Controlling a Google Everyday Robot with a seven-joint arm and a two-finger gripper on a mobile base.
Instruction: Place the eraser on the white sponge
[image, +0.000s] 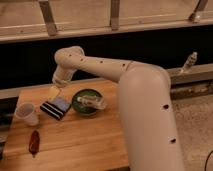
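Lab-like room (wooden table (85, 145), metal railing (115, 15) behind), end effector (56, 87) over table's rear.

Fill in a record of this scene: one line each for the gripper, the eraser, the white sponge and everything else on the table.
gripper: at the arm's end, over the table, left rear, just behind the eraser
eraser: flat on the table, between cup and green bowl
white sponge: on the table, next to the eraser
clear plastic bottle: lying in the green bowl
cup: upright, left of the eraser
dark red object: front left
task: eraser not yet on sponge
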